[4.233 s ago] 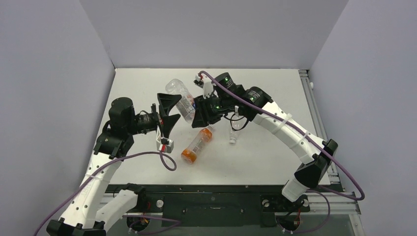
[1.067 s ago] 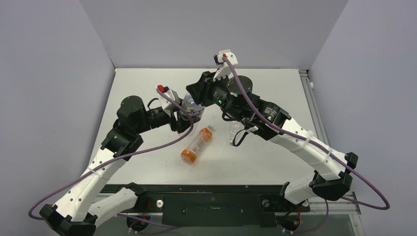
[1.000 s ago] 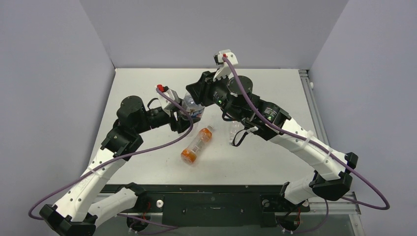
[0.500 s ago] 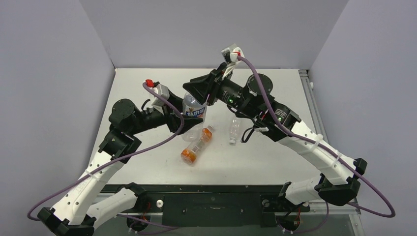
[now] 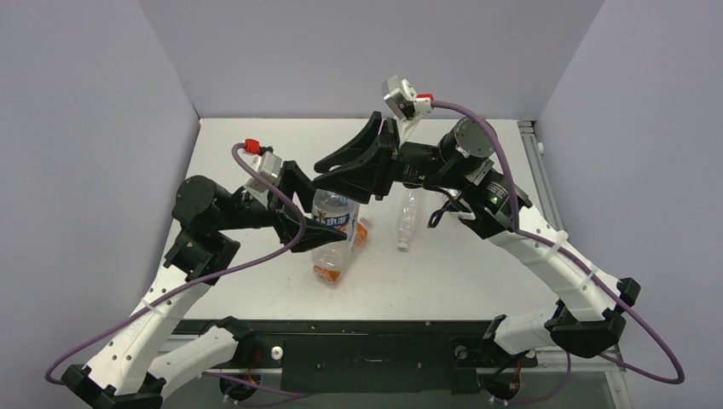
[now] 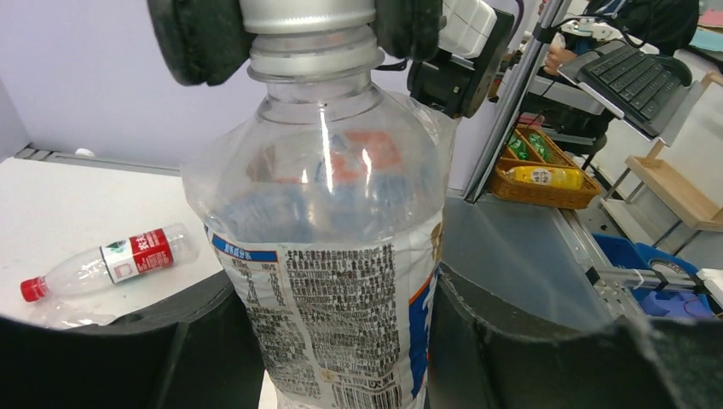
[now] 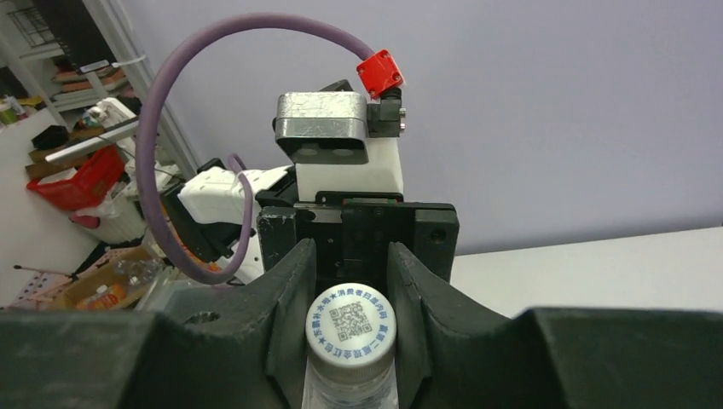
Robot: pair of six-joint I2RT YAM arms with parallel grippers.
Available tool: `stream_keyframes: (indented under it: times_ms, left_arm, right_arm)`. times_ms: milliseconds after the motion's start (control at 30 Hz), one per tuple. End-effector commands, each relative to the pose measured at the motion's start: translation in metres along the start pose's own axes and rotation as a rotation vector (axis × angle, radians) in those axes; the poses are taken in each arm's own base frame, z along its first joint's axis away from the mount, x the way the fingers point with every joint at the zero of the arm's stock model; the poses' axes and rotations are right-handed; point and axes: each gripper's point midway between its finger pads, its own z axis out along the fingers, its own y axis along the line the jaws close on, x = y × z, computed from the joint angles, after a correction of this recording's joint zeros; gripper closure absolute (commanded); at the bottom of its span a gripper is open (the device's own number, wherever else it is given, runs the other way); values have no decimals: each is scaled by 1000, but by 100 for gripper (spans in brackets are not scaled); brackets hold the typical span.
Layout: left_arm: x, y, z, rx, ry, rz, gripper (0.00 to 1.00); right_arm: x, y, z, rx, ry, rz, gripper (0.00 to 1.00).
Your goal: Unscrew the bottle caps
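A clear bottle with a printed label stands upright above the table, and my left gripper is shut on its body. Its whitish bottle cap carries a printed code, and my right gripper is shut on it from the side. In the top view the right fingers hide that cap. An orange bottle lies half hidden behind the held bottle. A small clear bottle lies to the right. A red cap closes a small red-labelled bottle lying on the table.
The white table is walled by grey panels at the back and both sides. A metal rail runs along its right edge. Purple cables loop from both wrists. The arm bases sit on the black frame at the near edge.
Both grippers have carried the clear bottle up and toward the near edge, turning it upright. It now stands over the orange bottle. The left gripper has closed on the clear bottle, and the right has closed anew, on its cap.
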Motion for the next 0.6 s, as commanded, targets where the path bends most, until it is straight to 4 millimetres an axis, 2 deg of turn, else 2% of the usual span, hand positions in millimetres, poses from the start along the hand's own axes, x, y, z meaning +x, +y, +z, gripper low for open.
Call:
stream_keyframes:
  times_ms: [0,33,67,100,133,167,233,267,300,367,400,433,467,567]
  left_arm:
    - [-9,4,1,-16,-12,11,89]
    - [-11,13,1,-64,-28,19,87]
    - [-8,22,-1,-105,-22,36,86]
    - [-11,34,-2,-170,-38,51,85]
    - [-8,43,-5,-210,-28,89,85]
    - [-8,56,-8,-274,-38,107,85]
    - [-7,77,-15,-381,-41,169,85]
    - [-6,83,-18,-412,-37,201,85]
    - [-8,92,-22,-461,-42,235,85]
    - [-9,100,-26,-503,-38,271,85]
    - [-9,101,-26,-509,-38,280,85]
    - [-4,104,-28,-521,-17,278,85]
    - [-3,104,-28,-523,-11,281,85]
    - [2,105,-27,-525,12,287,86]
  right_arm:
    - [-21,22,-17,4,15,-103,74]
    - [-16,10,-21,86,39,-116,60]
    - [-25,-14,-27,251,2,-130,40]
    - [-25,-20,-33,323,6,-145,32]
    - [-30,-41,-42,465,-24,-151,24]
    - [-35,-45,-47,510,-46,-144,23]
    - [-38,-67,-59,672,-90,-116,20]
    - [-40,-70,-61,698,-100,-106,20]
    - [-34,-77,-61,750,-96,-85,20]
    - [-31,-84,-58,814,-81,-66,19]
    - [-20,-94,-51,841,-46,-63,19]
    - [-21,-94,-52,875,-36,-64,18]
    - [-10,-99,-44,884,-4,-66,19]
    - [-9,-102,-35,899,7,-67,25]
